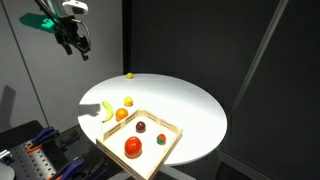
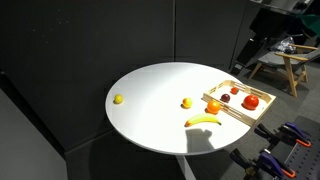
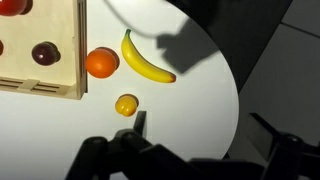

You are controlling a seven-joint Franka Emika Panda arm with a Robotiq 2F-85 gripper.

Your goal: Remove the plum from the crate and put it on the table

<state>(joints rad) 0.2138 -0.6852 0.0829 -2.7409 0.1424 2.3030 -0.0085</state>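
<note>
While the end effector [image 1: 76, 40] hangs high at the upper left of an exterior view, well apart from the worktop [image 1: 195, 105], its fingers stand apart with nothing between them. The wrist view agrees: dark fingers sit at the lower middle and lower right with only bare white surface between.

Reading the wrist view from the left, the wooden crate [image 3: 62, 30] comes first. The plum [image 3: 44, 53] lies on its floor, near the rim on the side that faces the loose fruit. A red-orange fruit [image 3: 12, 6] sits deeper in the crate, apart from the plum. Just outside that rim rests an orange [image 3: 101, 62], then a banana [image 3: 146, 60] just beside it, with a small yellow fruit [image 3: 126, 104] nearer the camera.

The plum looks small, round and smooth-skinned, so it is probably light, a little slippery and quick to roll if nudged. Whether it is soft or hard cannot be told from here, so a gentle closing seems wise. The best hold is likely from straight above, across its widest middle. The fingers should be turned so that neither lands on the nearby rim. That rim is low, so a short lift should clear it.
</note>
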